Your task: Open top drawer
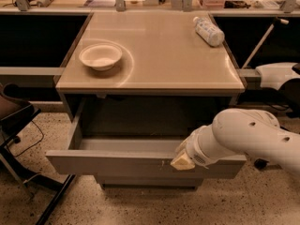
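Top drawer sits in the front of a tan-topped cabinet, the biggest thing in view, which stands on a speckled floor. The drawer is pulled well out toward the camera. Its grey front hangs forward of the cabinet body, its grey side walls run back under the top, and the dark inside of the cabinet shows behind it. A small whitish scuff marks the front close to its upper edge, right of the middle. Below it, set further back, the edge of another grey front peeks out.

Next in size, the white arm comes in from the right edge of the view and reaches down and left across the drawer's right end. At its tip, the gripper lies against the upper edge of the drawer front, right of centre, just beside the scuff. The wrist covers it from behind, so I cannot tell whether the shut gripper grasps the edge.

A dark chair is cut off at the left edge, apart from the cabinet.

On the cabinet top, a pale shallow bowl stands upright near the left side. A clear plastic bottle lies on its side near the back right corner, well apart from the bowl.
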Controlling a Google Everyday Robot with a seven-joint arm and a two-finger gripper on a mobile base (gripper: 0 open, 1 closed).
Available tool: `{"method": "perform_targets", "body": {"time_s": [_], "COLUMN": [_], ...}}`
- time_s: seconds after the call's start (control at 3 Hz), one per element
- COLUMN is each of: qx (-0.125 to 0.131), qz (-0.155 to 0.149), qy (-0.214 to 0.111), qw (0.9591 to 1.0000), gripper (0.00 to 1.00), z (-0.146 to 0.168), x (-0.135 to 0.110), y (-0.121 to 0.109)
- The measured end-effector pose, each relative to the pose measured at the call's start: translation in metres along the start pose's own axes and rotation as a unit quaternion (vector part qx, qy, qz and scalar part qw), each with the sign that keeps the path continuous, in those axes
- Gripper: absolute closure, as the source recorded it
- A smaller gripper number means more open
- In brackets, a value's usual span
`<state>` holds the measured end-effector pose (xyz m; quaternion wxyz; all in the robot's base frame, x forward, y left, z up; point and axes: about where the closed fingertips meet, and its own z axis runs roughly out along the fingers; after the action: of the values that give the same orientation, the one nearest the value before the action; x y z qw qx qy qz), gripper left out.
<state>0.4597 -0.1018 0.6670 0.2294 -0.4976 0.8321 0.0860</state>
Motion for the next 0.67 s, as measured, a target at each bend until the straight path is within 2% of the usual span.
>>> {"method": "perform_targets", "body": {"time_s": [0.67], "qx": [-0.006], "qz": [-0.001], "qy": [0.002], "qw": [1.0000], "gripper": [1.00], "z": [-0.0030], "x": [0.0042], "y": [0.0082]}}
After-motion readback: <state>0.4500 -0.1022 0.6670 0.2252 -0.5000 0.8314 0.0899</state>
